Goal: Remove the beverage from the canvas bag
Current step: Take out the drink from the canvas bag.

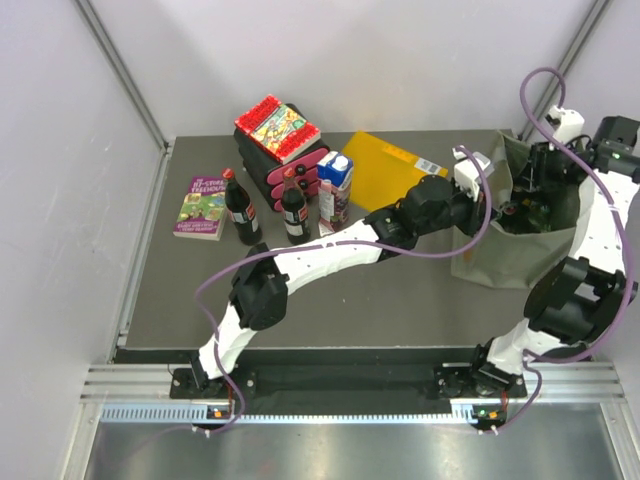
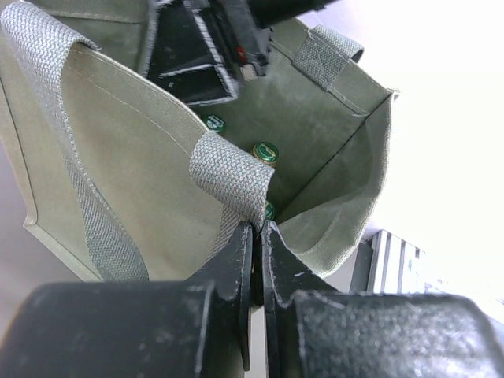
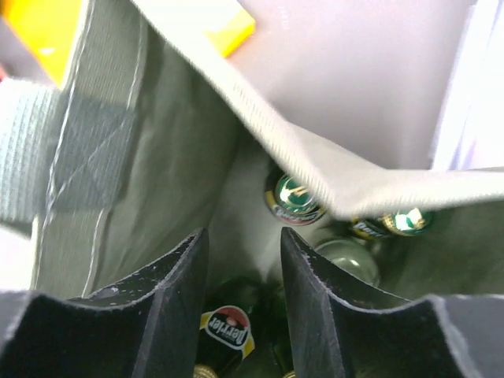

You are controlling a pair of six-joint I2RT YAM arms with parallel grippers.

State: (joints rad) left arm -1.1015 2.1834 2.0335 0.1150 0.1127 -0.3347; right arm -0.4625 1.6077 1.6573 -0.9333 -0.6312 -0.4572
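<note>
Right wrist: right gripper [image 3: 244, 240] half-open in bag [image 3: 157, 181] mouth, above Perrier bottle [image 3: 228, 329]. Centre on its neck before closing. Left gripper [image 2: 257, 232] pinched on bag rim; hold the mouth open.

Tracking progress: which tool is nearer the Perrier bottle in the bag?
Right. The right tool hangs inside the canvas bag, just above the Perrier bottle; the left tool pinches the handle at the rim.

The left end effector [image 2: 257, 234] pinches the canvas bag [image 2: 134, 157] at its webbing handle [image 2: 230, 175]; green bottle caps [image 2: 265, 151] sit inside, toward 12 o'clock.
</note>
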